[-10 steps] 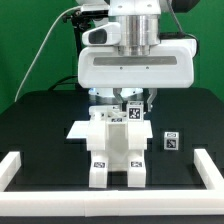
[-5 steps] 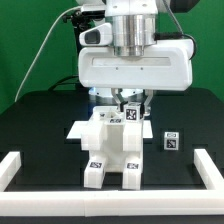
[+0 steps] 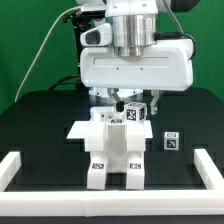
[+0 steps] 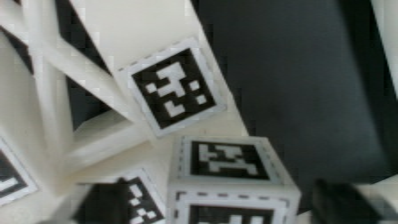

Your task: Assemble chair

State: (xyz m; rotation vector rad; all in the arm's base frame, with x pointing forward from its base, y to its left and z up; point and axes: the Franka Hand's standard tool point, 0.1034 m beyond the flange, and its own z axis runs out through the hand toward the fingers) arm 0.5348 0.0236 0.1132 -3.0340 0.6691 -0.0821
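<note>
Over the last second the arm's broad white wrist housing has stayed at about the same height in the exterior view. The hand has stayed low over the back of the chair. The tagged block beneath it now sits slightly further toward the exterior view's right, and its tag faces a little differently. That looks more like a small twist or nudge at the joint than a carry. The block has not left the assembly.

The chair lies in the middle of the black counter, with its two tagged leg ends pointing toward the near border rail. A small tagged cube sits apart from it on the exterior view's right, still unjoined.

In the wrist view the tagged block lies between two dark fingers, and a tilted tagged plate of the chair is close behind it. The picture is blurred. One finger seems to be against the block and the other may stand clear, so I cannot tell whether the hand is clamped on the block or loose around it.

My judgement is that this part is being seated or tightened and the step is not finished. The loose cube suggests more joining remains
</note>
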